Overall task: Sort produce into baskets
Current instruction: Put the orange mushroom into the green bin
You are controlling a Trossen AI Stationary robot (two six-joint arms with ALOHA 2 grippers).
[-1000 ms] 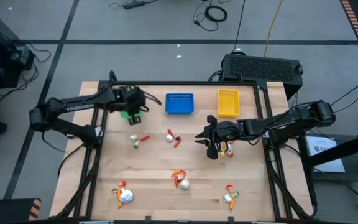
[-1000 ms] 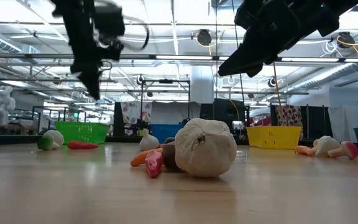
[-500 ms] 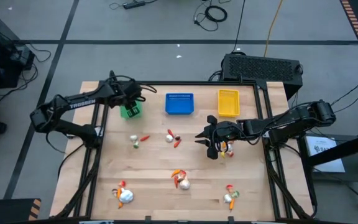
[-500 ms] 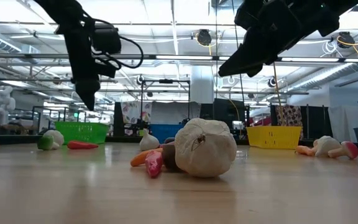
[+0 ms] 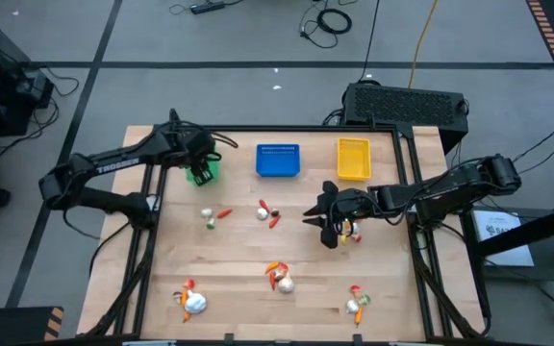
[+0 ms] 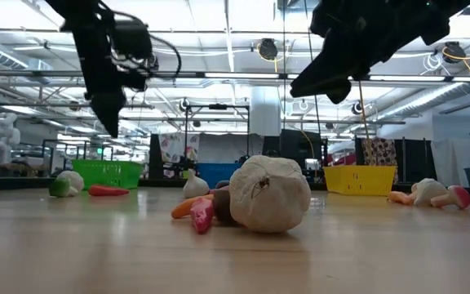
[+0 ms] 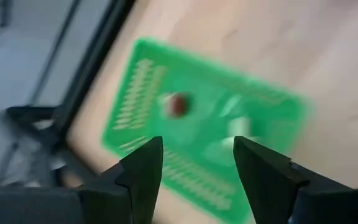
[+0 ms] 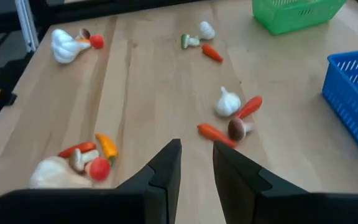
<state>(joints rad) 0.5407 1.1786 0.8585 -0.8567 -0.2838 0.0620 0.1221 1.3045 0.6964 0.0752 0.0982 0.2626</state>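
Observation:
The green basket (image 5: 204, 172) stands at the table's far left, the blue basket (image 5: 277, 160) and the yellow basket (image 5: 353, 159) along the far edge. My left gripper (image 7: 194, 155) hangs open and empty above the green basket (image 7: 166, 124), where a small red-brown piece (image 7: 178, 103) lies. My right gripper (image 8: 197, 155) hovers above the table's right middle, its fingers a narrow gap apart and empty, beside a produce cluster (image 5: 353, 230). Other produce lies on the wood: a garlic bulb with red pieces (image 8: 229, 102), and a green-white bit with a red pepper (image 5: 215, 216).
More clusters lie near the front: a big garlic bulb with orange and red pieces (image 6: 269, 194), one at the front left (image 5: 191, 299), one at the front right (image 5: 357, 304). A black box (image 5: 407, 102) stands beyond the far edge. Bare wood lies between the clusters.
My left gripper has gone a little toward the table's left edge above the green basket, which now shows more fully beside it.

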